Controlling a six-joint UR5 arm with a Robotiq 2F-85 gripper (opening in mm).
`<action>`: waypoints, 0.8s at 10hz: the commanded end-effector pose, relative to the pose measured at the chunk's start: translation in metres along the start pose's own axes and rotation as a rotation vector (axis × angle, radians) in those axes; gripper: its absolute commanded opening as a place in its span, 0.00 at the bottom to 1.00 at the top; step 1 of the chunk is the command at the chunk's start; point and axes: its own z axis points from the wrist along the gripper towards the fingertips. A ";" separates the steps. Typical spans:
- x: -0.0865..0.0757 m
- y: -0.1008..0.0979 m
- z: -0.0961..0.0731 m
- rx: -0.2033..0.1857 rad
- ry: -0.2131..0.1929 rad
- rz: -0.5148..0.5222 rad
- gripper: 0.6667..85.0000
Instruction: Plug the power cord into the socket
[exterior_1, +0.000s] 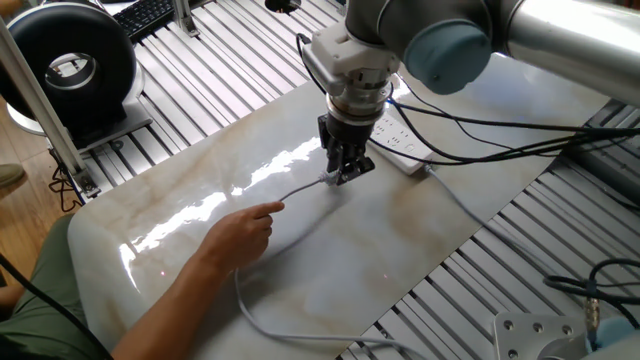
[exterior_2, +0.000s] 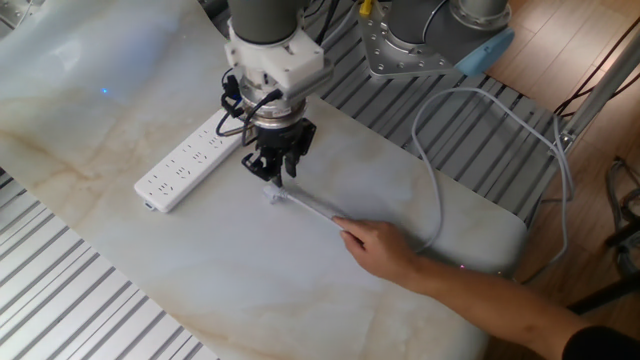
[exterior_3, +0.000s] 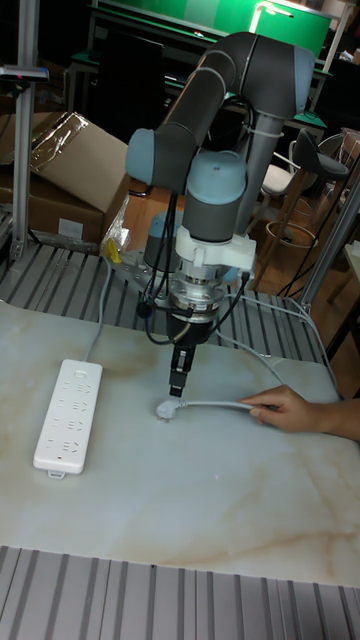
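Note:
The power cord's small grey plug (exterior_2: 272, 193) (exterior_3: 168, 410) (exterior_1: 329, 181) is held up above the marble table. Its light-grey cable (exterior_2: 312, 208) (exterior_3: 215, 404) runs to a person's hand (exterior_2: 376, 246) (exterior_3: 291, 410), which holds it up. My gripper (exterior_2: 273, 178) (exterior_3: 178, 388) (exterior_1: 343, 172) points straight down just above the plug, fingers apart, nothing held. The socket, a long white power strip (exterior_2: 190, 158) (exterior_3: 66, 413) (exterior_1: 402, 142), lies beside the gripper on the side away from the hand.
The person's forearm (exterior_1: 170, 290) reaches across the table's near side. The rest of the grey cable (exterior_2: 440, 200) loops off the table edge. Slatted metal surfaces (exterior_2: 80, 310) surround the marble top. Black robot cables (exterior_1: 500, 130) hang above the strip.

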 end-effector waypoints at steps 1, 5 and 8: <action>0.001 -0.012 0.003 0.009 -0.007 -0.007 0.38; -0.004 -0.018 0.002 0.009 -0.007 -0.044 0.39; 0.001 -0.022 0.001 0.008 0.023 -0.087 0.39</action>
